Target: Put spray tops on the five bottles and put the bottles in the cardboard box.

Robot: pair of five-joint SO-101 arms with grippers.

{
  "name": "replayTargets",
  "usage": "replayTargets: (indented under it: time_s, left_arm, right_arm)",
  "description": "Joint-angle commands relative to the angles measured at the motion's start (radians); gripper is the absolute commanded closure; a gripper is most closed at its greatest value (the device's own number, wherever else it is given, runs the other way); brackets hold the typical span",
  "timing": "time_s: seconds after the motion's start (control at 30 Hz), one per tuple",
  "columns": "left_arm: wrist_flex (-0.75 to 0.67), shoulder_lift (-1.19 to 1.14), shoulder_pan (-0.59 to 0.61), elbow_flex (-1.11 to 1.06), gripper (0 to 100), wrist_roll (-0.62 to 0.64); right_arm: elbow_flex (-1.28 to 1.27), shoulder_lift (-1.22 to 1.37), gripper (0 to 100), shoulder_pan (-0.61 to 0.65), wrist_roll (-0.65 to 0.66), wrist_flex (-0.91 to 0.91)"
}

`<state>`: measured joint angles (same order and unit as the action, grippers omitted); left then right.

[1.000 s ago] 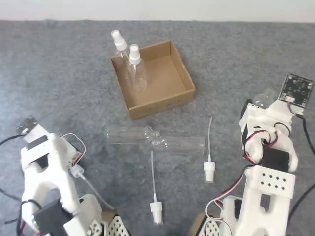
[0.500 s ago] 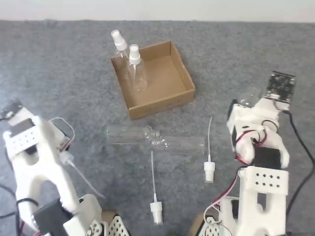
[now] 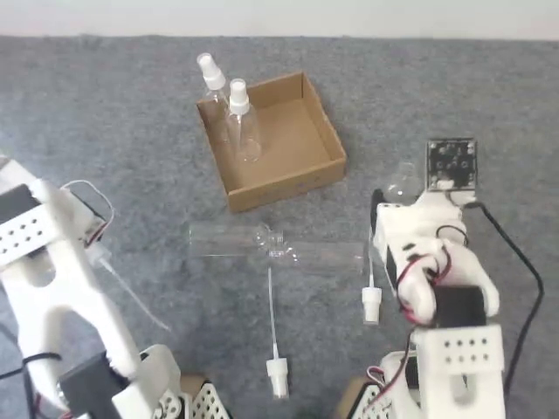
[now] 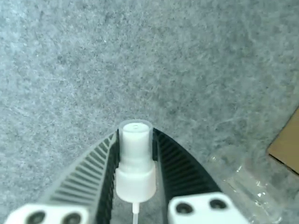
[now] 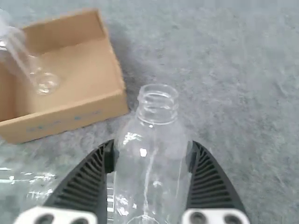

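At 9 o'clock in the high view my left gripper (image 4: 135,138) clamps a white plastic spray top (image 4: 135,163), and at 3 o'clock my right gripper (image 5: 150,147) clamps an open-necked clear plastic bottle (image 5: 156,116); I judge capping in hand, next requiring tube-to-neck alignment.

My left gripper (image 4: 135,134), holding 1 spray top (image 4: 135,172), has swung outward toward the table edge; my right gripper (image 5: 151,145), holding 1 bottle (image 5: 156,105), has shifted inward.

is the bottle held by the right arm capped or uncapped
Uncapped. The bottle in the right gripper shows a bare, open threaded neck; a spray top sits in the left gripper.
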<state>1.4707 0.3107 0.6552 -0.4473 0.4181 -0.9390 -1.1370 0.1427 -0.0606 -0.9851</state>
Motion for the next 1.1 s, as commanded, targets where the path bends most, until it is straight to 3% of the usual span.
replayTargets:
  time_s: [0.0,0.2,0.37,0.53,0.93,1.07]
  left_arm:
    - [0.012,0.014,0.005,0.085,99,0.014]
    - [0.012,0.040,0.046,0.130,99,0.014]
    - [-0.011,0.204,0.083,0.134,99,0.014]
    - [-0.060,0.347,0.078,0.134,99,0.018]
    - [-0.143,0.548,0.074,0.133,99,0.169]
    - [-0.149,0.637,0.017,0.104,99,0.178]
  right_arm:
    - [-0.032,-0.096,93.7,0.058,0.057,0.008]
    - [-0.063,-0.117,93.7,0.142,0.092,0.019]
    - [-0.074,-0.122,93.7,0.205,0.095,0.012]
    - [-0.101,-0.127,93.7,0.275,0.126,0.019]
    - [-0.101,-0.130,93.7,0.375,0.117,0.010]
    - [-0.101,-0.130,93.7,0.410,0.117,0.010]
